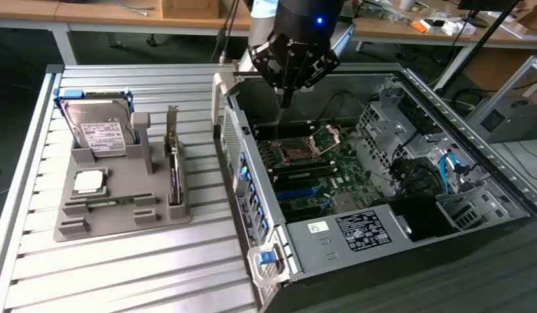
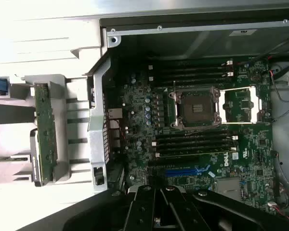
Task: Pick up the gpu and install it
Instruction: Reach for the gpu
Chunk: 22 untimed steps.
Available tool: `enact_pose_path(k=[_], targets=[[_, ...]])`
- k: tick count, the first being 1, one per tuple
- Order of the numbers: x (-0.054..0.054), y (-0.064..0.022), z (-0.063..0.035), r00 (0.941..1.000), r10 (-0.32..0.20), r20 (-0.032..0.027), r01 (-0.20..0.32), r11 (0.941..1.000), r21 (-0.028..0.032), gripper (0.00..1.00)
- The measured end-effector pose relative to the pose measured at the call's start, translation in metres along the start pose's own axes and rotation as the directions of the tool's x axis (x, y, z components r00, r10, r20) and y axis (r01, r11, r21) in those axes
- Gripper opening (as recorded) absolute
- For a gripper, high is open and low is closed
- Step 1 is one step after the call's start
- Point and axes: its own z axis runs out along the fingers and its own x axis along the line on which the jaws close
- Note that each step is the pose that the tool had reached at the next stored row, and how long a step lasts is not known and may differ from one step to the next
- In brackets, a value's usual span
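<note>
a: where's the gpu (image 1: 174,171) right now?

b: you've got it standing on its long edge in the grey holder (image 1: 120,218), metal bracket end up and away from you in the exterior view. the wrist view looks down on its green top edge (image 2: 45,139). nothing is touching it, so it isn't picked up yet. the hard drive (image 1: 99,130) stands in the same holder, towards the exterior view's left.

a: and the pincer?

b: your gripper (image 1: 286,98) is clenched with nothing in it. it hangs over the open case (image 1: 477,163), above the motherboard (image 2: 135,120), well apart from the card. the wrist view has its fingers pressed together (image 2: 156,197) above the blue slot (image 2: 183,171).

a: what could bite me from here?

b: a few things, in my judgement. if you go down on the card with the jaws shut, you'd press on its thin top edge instead of straddling it, and could tip it in the holder. the case side wall stands between you and the holder, so a low sideways path could clip it. the card is thin and tall, so an off-centre pinch may let it swing. at the slot, a tilted card would likely jam, or its bracket could catch the case frame.
</note>
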Motion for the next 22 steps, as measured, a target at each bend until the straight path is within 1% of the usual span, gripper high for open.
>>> enact_pose_path(k=[2,10,16,19,22], targets=[[0.001,0.0,-0.0001,1.0,0.0,0.0,0.0,1.0,0.0001,0.11],[0.016,-0.0012,-0.0004,1.0,0.0,0.0002,0.0,1.0,0.0,0.11],[0.023,-0.0017,-0.0006,1.0,0.0,0.0002,0.0,1.0,-0.0001,0.11],[0.029,-0.0022,-0.0008,1.0,0.0,0.0003,0.0,1.0,-0.0001,0.11],[0.033,-0.0025,-0.0009,1.0,0.0,0.0002,0.0,1.0,-0.0001,0.11]])
